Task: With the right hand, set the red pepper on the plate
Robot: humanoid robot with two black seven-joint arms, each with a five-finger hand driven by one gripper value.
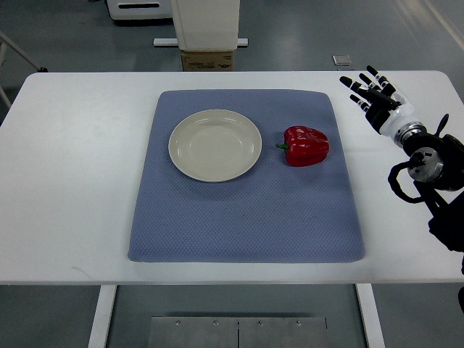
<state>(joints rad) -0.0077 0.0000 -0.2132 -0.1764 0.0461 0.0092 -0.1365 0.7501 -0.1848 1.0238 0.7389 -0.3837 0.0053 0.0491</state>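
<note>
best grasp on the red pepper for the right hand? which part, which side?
Probably the body, not the stem. The red pepper lies on its side on the blue mat, its stem pointing left toward the plate. The right hand, open, waits to its right: come from above or the right and wrap the broad lobed body.

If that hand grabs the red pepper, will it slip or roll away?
The red pepper looks glossy, so it may be slippery for the open right hand. It lies on its side on the blue mat; its lumpy lobes probably stop it rolling far.
</note>
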